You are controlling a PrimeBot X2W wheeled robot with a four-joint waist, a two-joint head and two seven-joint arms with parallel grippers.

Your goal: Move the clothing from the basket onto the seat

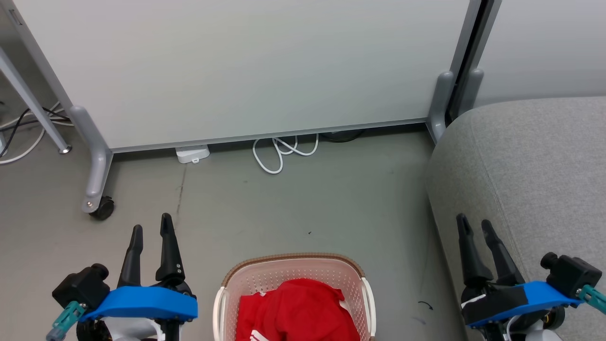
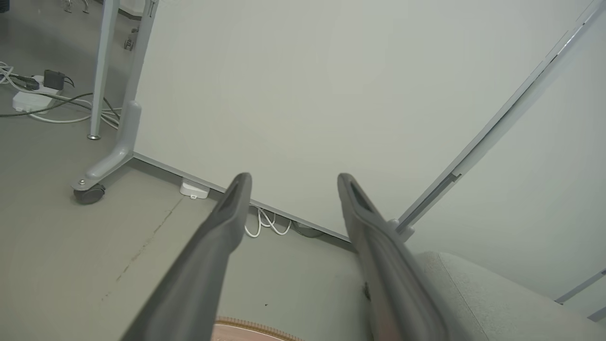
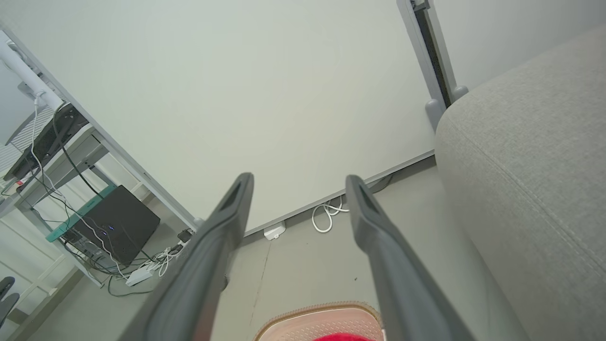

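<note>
Head view: basket [image 1: 293,258] sits at bottom centre of frame on floor [image 1: 307,199], its near part cut off by bottom edge. Clothing [image 1: 303,308] lies inside it, a red heap w/ white stripes at heap's lower left, covering most of basket's inside. Seat [image 1: 530,166] takes up right side of frame, near basket, w/ a strip of floor between them.

L gripper [image 1: 151,221] is at lower left, fingers apart & pointing up frame, nothing between them, left of basket & not touching it. R gripper [image 1: 474,220] is at lower right, fingers also apart & holding nothing, overlapping seat's left flank in frame; can't tell if it touches the fabric.

Top of frame: white panel [image 1: 260,71] on grey frame, caster [image 1: 102,207] at left. White cable [image 1: 279,154] loops under panel's bottom edge, centre.

L wrist view: fingers [image 2: 227,222] spread wide, bare gap; sliver of basket rim at bottom centre, seat at lower right.

R wrist view: fingers [image 3: 227,222] spread wide; basket rim & a bit of red clothing at bottom centre, seat fills right side, desk [image 3: 57,147] w/ cables at left.
</note>
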